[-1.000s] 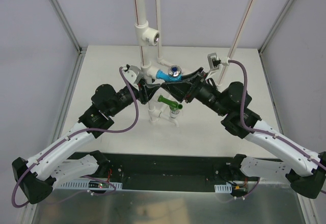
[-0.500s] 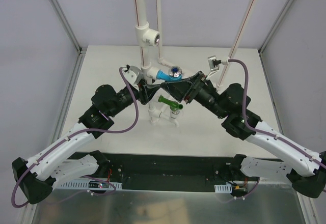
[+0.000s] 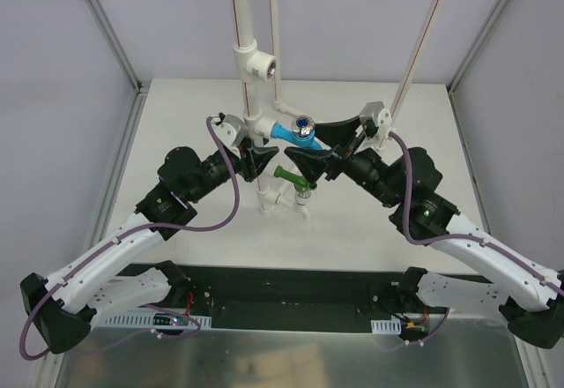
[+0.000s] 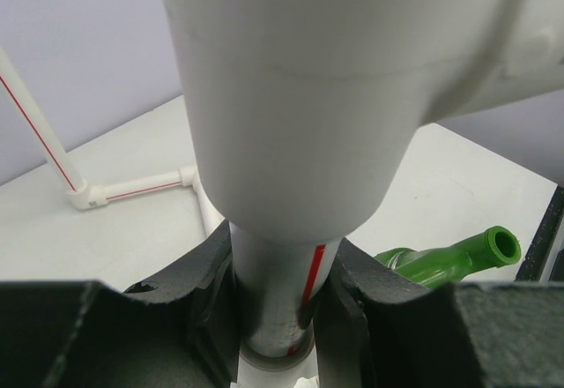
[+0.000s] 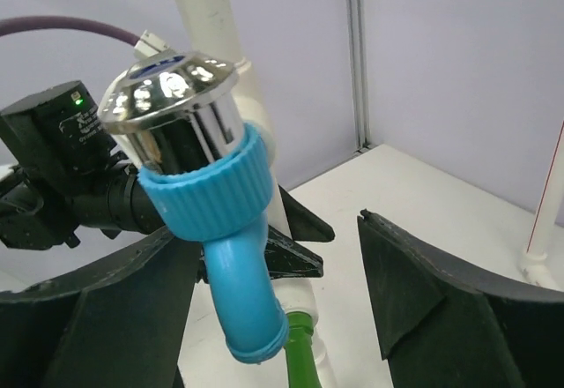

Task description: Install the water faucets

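Right wrist view: our right tool point(image 5: 269, 238) gaped around the blue faucet point(image 5: 201, 196), left tool point(image 4: 275, 322) clamping pipe point(image 4: 269, 269); straight withdrawal seemed wisest.

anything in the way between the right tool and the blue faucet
Nothing visible does. The right tool is open, and the blue faucet sits in the gap between its fingers, at the white pipe fitting.
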